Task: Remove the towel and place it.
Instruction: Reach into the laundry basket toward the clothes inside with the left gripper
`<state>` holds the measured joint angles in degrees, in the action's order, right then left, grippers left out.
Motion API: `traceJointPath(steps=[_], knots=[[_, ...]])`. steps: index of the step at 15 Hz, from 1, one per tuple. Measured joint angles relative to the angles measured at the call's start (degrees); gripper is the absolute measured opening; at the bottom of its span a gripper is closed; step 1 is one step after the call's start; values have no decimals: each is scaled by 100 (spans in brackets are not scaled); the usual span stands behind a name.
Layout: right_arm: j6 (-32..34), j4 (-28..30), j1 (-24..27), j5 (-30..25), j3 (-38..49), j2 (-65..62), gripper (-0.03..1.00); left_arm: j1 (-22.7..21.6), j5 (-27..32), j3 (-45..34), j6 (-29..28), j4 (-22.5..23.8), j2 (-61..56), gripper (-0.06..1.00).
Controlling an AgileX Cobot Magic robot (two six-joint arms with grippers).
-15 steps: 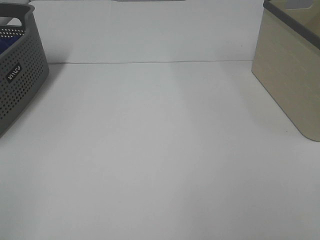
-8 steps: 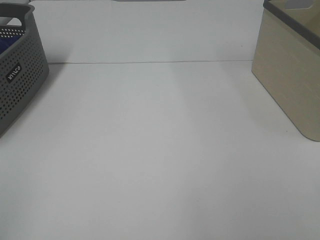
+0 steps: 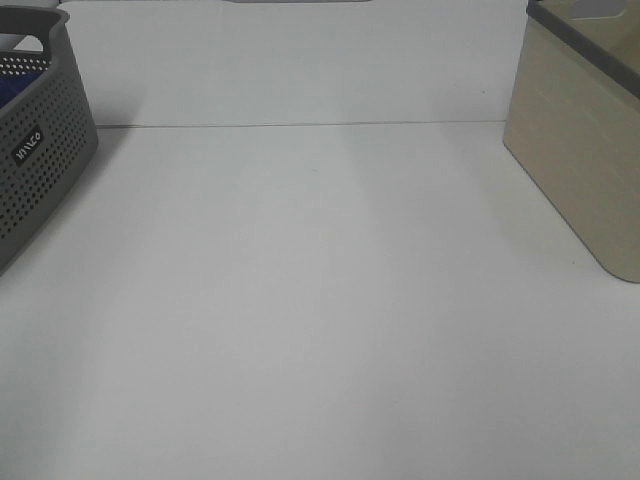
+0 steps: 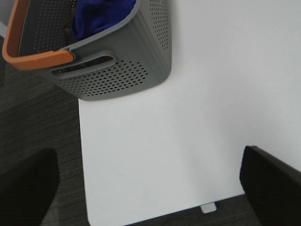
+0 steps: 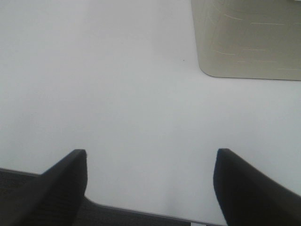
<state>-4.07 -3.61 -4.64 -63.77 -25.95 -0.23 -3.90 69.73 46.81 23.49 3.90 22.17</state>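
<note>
Since nothing in the high view has shifted against the two earlier frames, the towel [image 4: 106, 14] reads as unmoved. It is a bunched, deep blue mass inside the grey perforated basket [image 4: 122, 70], ahead of the left end effector [image 4: 148, 155] and offset to one side. No arm shows in the high view, then or now.

Left end effector: fingers [image 4: 28, 188] spread wide with only bare white surface [image 4: 188, 108] between them, well apart from basket and towel.
Right end effector [image 5: 150, 153]: fingers likewise wide apart and empty, above the surface. The beige basket [image 5: 244, 42] stands ahead and to one side, not touching.

Hard to make out:
- The frame edge cuts the towel in the left wrist view, so only one folded lump shows.
- The high view gives just a sliver of blue inside the grey basket, which is itself cropped at the frame edge.
- Both views crop the beige basket, and its inside is hidden.
- All four fingers are dark and blurred, with only their ends in frame.

View against view:
- Only the left wrist view shows the orange band [image 4: 28, 52] on the grey basket's rim and a corner of the surface.
- Only the high view shows a small logo plate [image 3: 27, 145] on the grey basket's wall and the dark rim [image 3: 580, 45] on the beige basket.
- The right wrist view adds the surface's edge beneath its fingers.
</note>
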Motion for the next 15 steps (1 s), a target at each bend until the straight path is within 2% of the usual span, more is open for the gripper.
traceJointPath(steps=[2,3,5,7,9,12,15], knots=[[0,0,0,0,0,0,74,0,6,808,894,-6,1100,99],[0,0,0,0,0,0,74,0,6,1037,1140,0,1392,99],[0,0,0,0,0,0,74,0,11,1908,2126,34,2544,99],[0,0,0,0,0,0,74,0,11,2819,2859,229,3615,99],[0,0,0,0,0,0,74,0,6,3661,3157,647,4801,99],[0,0,0,0,0,0,74,0,-11,4629,3300,1295,6154,99],[0,0,0,0,0,0,74,0,-166,5082,3759,1736,7151,99]])
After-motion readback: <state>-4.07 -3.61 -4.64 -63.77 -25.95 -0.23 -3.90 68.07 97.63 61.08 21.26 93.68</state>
